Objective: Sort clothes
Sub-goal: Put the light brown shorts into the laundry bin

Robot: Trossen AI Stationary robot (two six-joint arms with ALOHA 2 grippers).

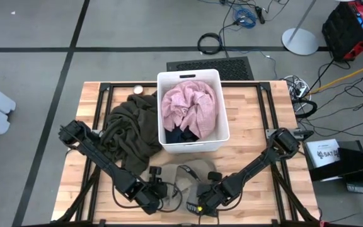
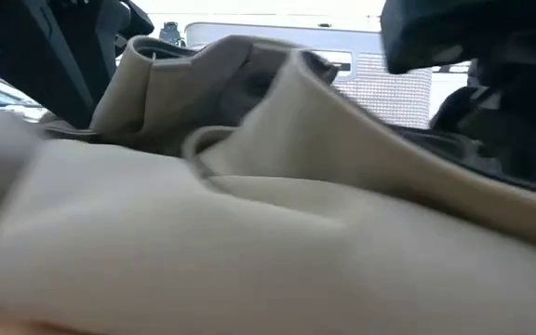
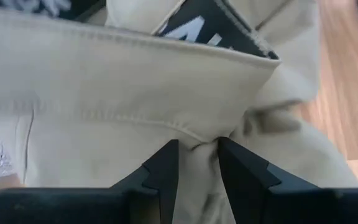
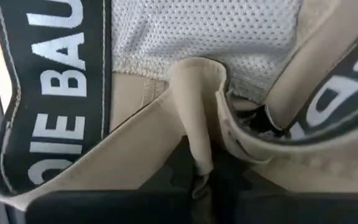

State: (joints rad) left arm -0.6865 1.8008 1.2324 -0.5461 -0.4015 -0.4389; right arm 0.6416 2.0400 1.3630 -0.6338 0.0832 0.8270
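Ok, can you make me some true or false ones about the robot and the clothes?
1. The pink garment lies in the white bin. True.
2. The dark olive garment is inside the bin. False: it lies on the table, beside the bin.
3. Both grippers are at the beige garment. True: the left gripper has a fold of it between its fingers, and the right gripper pinches another fold.
4. The beige garment's waistband is plain. False: it is black with white letters.
5. The bin is round. False: it is rectangular.

The beige garment (image 2: pixel 249 233) blurs across the low view, hiding the table behind it.
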